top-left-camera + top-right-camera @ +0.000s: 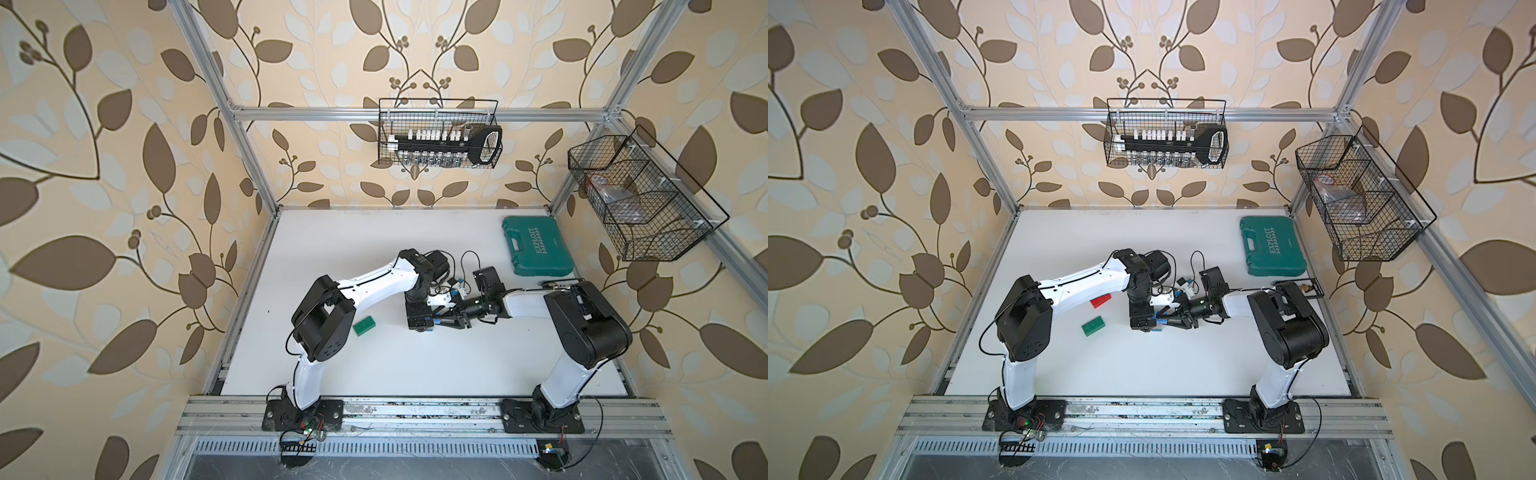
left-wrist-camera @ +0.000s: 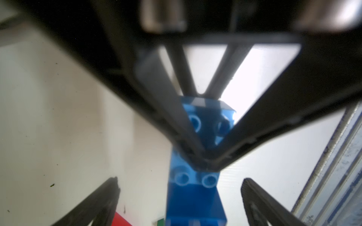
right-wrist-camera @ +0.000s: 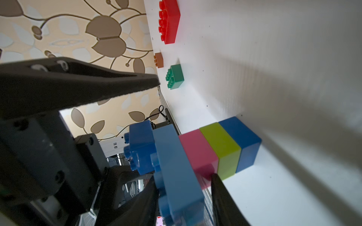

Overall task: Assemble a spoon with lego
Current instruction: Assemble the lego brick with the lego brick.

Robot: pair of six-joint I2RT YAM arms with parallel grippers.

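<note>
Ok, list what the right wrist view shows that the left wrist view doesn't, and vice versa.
Right wrist only: a small orange plastic brick, plus the brick spoon's pink stem brick and lime stem brick. Left wrist only: the right gripper pinching in a V. Both: studded blue bricks, loose red brick, loose green brick, white table.

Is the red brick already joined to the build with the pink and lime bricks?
No: the right wrist view shows the red brick lying alone on the table, apart from the build.
</note>
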